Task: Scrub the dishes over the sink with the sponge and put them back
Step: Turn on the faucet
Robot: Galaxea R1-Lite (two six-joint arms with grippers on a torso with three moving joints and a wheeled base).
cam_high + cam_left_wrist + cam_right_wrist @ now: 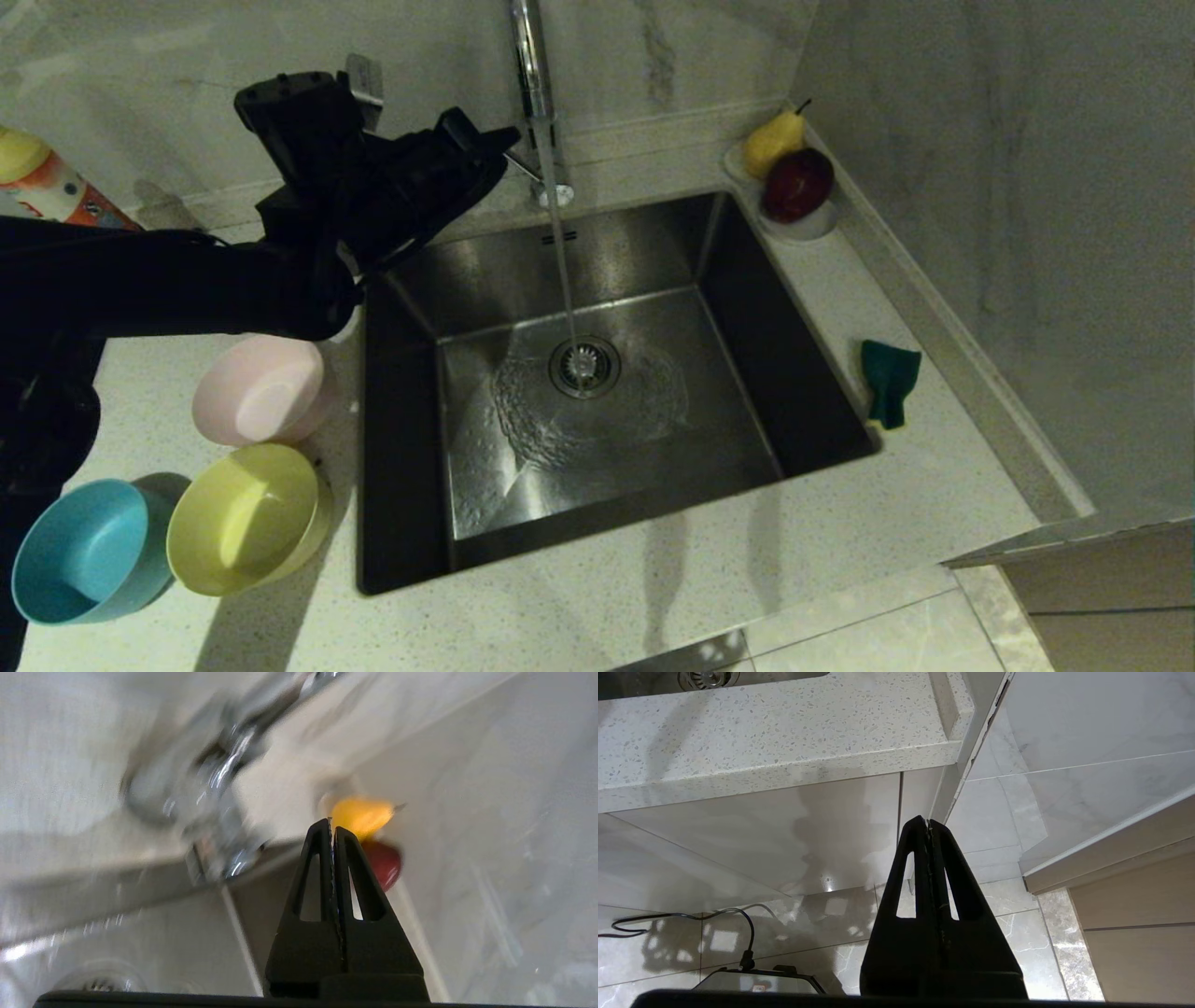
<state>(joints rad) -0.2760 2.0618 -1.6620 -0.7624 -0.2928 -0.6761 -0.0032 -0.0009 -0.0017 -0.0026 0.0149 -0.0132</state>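
Three bowls stand on the counter left of the sink [485,280]: a pale pink bowl [263,390], a yellow bowl [247,518] and a light blue bowl [89,551]. The dark green sponge [889,381] lies on the counter right of the sink. Water runs from the chrome faucet [532,65] onto the drain strainer [584,366]. My left gripper [499,140] hovers shut and empty above the sink's back left corner, close to the faucet [224,826]; its fingertips [332,828] meet. My right gripper [928,823] hangs shut higher than the counter edge.
A small white dish [803,224] with a yellow pear [771,142] and a red apple [798,182] sits at the sink's back right corner. An orange bottle [47,191] stands at the far left. A marble wall closes the right side. A cable [691,917] lies on the floor.
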